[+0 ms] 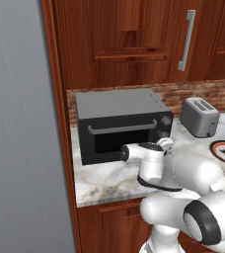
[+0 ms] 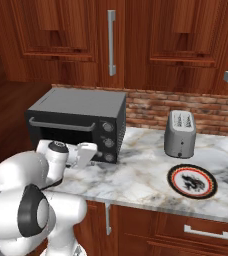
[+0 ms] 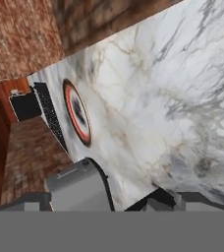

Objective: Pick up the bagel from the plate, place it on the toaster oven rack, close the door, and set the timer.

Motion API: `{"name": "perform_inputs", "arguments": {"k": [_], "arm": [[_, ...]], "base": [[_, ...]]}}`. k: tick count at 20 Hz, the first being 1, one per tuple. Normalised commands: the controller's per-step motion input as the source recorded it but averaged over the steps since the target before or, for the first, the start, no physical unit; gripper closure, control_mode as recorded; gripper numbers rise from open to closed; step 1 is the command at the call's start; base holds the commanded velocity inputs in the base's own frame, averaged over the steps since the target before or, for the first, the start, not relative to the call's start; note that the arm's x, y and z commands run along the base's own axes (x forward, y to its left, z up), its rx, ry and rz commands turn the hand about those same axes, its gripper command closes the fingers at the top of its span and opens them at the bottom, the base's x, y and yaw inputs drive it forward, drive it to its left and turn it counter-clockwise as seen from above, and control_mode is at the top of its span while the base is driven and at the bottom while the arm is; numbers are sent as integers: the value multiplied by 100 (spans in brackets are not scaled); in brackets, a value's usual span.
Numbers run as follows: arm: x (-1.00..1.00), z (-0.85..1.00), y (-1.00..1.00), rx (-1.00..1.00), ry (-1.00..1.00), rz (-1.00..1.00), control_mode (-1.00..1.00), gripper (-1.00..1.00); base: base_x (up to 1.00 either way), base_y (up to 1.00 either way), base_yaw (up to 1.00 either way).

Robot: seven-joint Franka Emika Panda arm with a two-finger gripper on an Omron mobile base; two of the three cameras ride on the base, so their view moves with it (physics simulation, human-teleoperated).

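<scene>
Plate (image 2: 191,181) flat on marble bench (image 2: 136,175), right of silver toaster (image 2: 180,133), well apart from oven; bagel not made out on it. Door (image 2: 68,131) shut. Hand (image 2: 86,155) spread, nothing held, just in front of oven (image 1: 122,123).

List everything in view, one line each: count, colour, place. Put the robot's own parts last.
toaster oven: one, black with grey top, left end of counter.
door: one, black with silver bar handle, shut on the oven's front.
toaster: one, silver, two-slot, right of the oven by the brick wall.
plate: one, black rim, red band, pale centre with a dark design, near the counter's front edge; no bagel seen on it.
counter: one, white marble.
cabinets: brown wood, above.
gripper: one, white, in front of the oven, open.
</scene>
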Motion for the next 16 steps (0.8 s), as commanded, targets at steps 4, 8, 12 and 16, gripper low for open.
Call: {"name": "perform_inputs", "arguments": {"k": [4,8,12,16], "arm": [[0,-56,-3,-1,-4,0,-100,-100],[0,-38,-7,-2,-11,0,-100,-100],[0,-29,-9,-1,-11,0,-100,-100],[0,-9,-12,0,-15,0,-100,-100]], "base": [[0,0,0],[0,0,0],[0,0,0],[0,0,0]]}}
